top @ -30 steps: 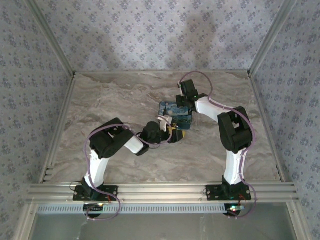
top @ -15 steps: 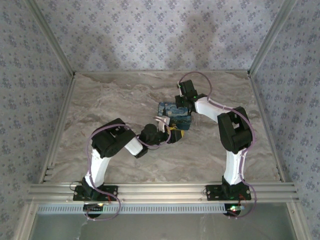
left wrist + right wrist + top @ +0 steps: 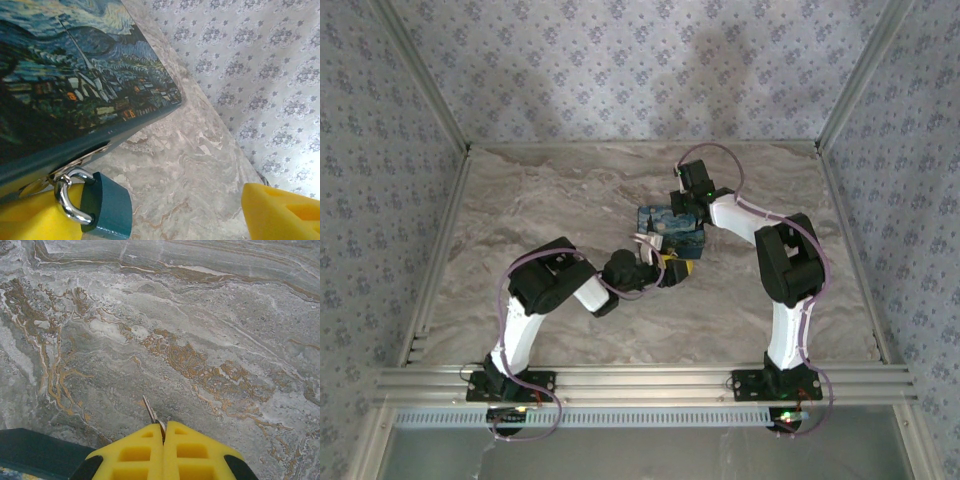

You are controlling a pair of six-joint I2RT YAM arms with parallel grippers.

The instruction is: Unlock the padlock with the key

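Note:
The small teal-blue padlock (image 3: 107,210) hangs by its silver shackle (image 3: 67,200) from the hasp at the near edge of the swirl-printed box (image 3: 75,75). My left gripper (image 3: 150,212) stands open at that edge. The padlock lies against its left yellow finger (image 3: 30,222), and the other finger (image 3: 285,212) is far off to the right. In the top view the left gripper (image 3: 670,268) is at the box's (image 3: 670,225) front side. My right gripper (image 3: 164,427) is shut on the key (image 3: 150,412), whose blade pokes out over the marble behind the box. The right gripper (image 3: 685,205) sits at the box's far right corner.
The marble tabletop (image 3: 570,190) is bounded by patterned walls (image 3: 620,70) on three sides. A dark edge of the box (image 3: 35,450) shows at the lower left of the right wrist view. Open marble lies left and right of the box.
The left arm has crept slightly right and closer to the box's front edge. The right arm has barely shifted and still grips the key.

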